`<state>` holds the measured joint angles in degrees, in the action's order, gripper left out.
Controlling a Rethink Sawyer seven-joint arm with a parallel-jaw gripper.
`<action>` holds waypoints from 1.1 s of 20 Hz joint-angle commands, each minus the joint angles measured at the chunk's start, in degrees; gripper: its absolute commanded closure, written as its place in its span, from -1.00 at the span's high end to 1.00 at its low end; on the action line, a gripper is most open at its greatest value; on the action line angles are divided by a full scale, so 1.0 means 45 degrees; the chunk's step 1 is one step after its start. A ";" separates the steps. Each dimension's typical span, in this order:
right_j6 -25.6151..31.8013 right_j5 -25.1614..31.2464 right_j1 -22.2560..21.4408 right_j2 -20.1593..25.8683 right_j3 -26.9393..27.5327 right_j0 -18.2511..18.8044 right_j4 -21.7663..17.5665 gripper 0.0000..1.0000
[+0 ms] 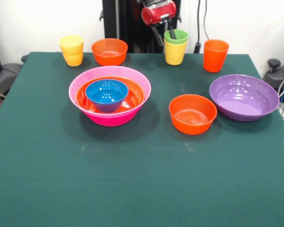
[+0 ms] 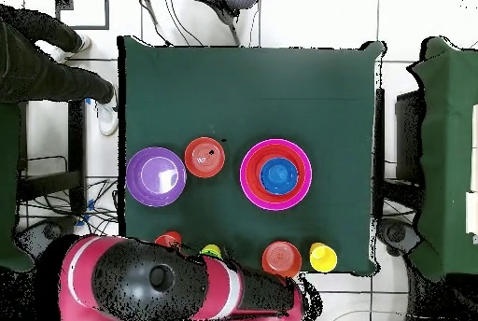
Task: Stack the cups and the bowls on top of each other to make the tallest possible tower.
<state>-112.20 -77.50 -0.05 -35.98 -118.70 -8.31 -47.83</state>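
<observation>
The tower is a big pink bowl [image 1: 111, 118] [image 2: 246, 175] left of centre, with a wide orange bowl [image 1: 135, 97] nested in it and a small blue bowl [image 1: 106, 92] [image 2: 278, 176] inside that. At the table's far edge a green cup [image 1: 178, 36] [image 2: 212, 251] sits nested in a yellow cup [image 1: 174, 54]. My gripper [image 1: 164, 37] is open at the green cup's left rim, with one finger inside the cup and the other outside. Loose on the table are another yellow cup [image 1: 72, 50], a tall orange cup [image 1: 215, 55], two small orange bowls [image 1: 110, 51] [image 1: 192, 113] and a purple bowl [image 1: 244, 97].
My arm's red and black bulk [image 2: 159, 285] covers the table edge by the cups in the overhead view. A person's dark trouser leg [image 2: 47, 61] shows past the table's corner. Chairs and cables stand around the table.
</observation>
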 commanded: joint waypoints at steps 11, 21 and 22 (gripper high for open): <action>-0.0316 0.2623 0.2240 0.1509 0.0886 -0.0668 0.0518 1.00; -0.0290 0.2316 0.2443 0.1338 0.0968 -0.0967 0.0827 1.00; -0.0269 0.2329 0.2438 0.1305 0.0966 -0.1040 0.0891 1.00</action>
<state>-112.20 -77.51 4.09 -37.18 -115.57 -11.95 -43.06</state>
